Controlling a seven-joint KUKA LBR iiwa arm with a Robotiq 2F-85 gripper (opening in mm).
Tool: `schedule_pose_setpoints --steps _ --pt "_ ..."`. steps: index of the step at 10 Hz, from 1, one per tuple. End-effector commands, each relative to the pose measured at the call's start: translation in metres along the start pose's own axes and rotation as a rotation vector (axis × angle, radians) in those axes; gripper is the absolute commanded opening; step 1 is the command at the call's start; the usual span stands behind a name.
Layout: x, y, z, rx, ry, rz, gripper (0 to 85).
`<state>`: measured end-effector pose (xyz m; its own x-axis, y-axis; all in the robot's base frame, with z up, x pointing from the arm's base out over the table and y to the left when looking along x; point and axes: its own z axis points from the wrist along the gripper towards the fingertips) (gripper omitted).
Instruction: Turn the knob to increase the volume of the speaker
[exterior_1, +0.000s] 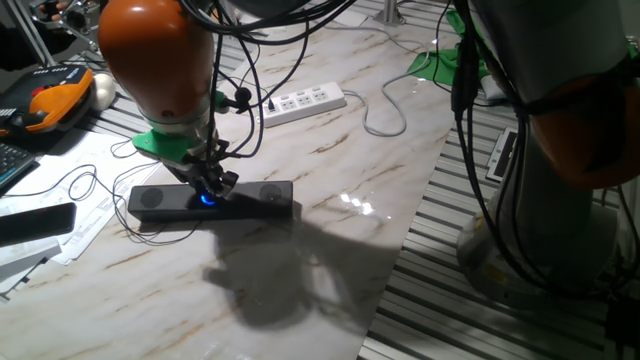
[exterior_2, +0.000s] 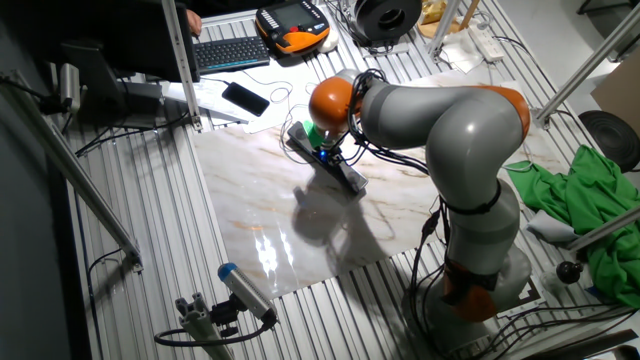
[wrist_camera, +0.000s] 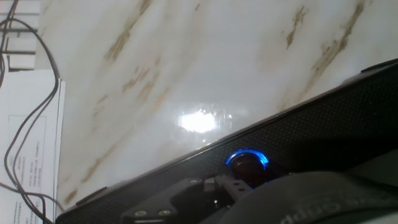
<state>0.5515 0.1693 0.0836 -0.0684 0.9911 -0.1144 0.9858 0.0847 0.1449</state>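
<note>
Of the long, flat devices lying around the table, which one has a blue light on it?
The black speaker under the gripper; its knob glows blue. The white power strip shows none.

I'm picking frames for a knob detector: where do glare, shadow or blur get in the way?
One fixed view: glare patch right of the speaker, arm shadow in front, knob mostly hidden by the gripper. The other fixed view: knob small and partly hidden, but its blue glow shows. Hand view: soft focus, bright glare on the table, but the knob's blue ring is clear.
</note>
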Motion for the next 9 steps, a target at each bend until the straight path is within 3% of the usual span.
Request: schedule_pose_setpoints --steps 1,9 --pt "0.0001 -0.0001 0.0000 -0.002 -0.003 0.002 17.0" --pt "0.0034 -0.0039 -0.0002 -0.026 -0.006 0.074 17.0"
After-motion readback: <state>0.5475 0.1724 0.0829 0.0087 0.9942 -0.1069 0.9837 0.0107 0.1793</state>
